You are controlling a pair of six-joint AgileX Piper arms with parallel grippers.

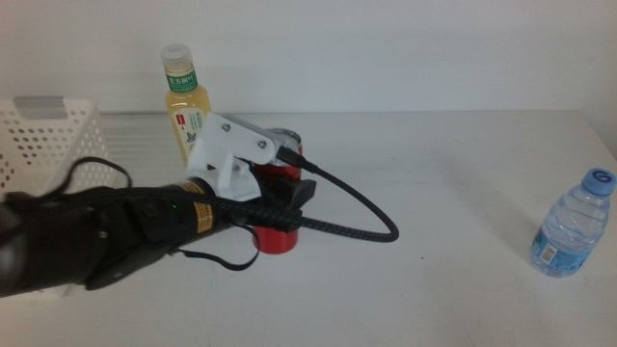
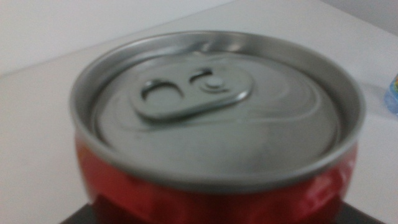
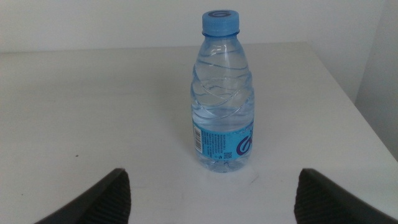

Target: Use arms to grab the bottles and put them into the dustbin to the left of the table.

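Two drink bottles sit on the white surface (image 1: pixel 463 183), and there is a red can as well. Far left, the white perforated dustbin (image 1: pixel 43 135) stands at the surface's edge, grey handle at its rim. Left arm (image 1: pixel 106 226) comes in from the left, dark body, white camera bracket (image 1: pixel 231 154) on top, black cable looping out to the right. Behind the bracket stands the yellow tea bottle (image 1: pixel 183 101), upright, pale cap, green-white label, well back toward the wall. Left tool (image 1: pixel 280 207) is right at the red can (image 1: pixel 278 236); the can is upright, and the arm hides its upper part in the middle view. Left wrist view is filled by the can's silver top and pull tab, red wall below, dark edges of the tool just showing at the can's middle on both sides. Cannot tell whether the left tool is pinching the can or merely spread around it. Far right, the small clear water bottle (image 1: pixel 572 224) stands upright near the surface's right edge, blue cap, blue label. Right tool (image 3: pixel 211 196) is spread wide, its two dark tips either side of the water bottle but apart from it, the bottle centred between and beyond them.
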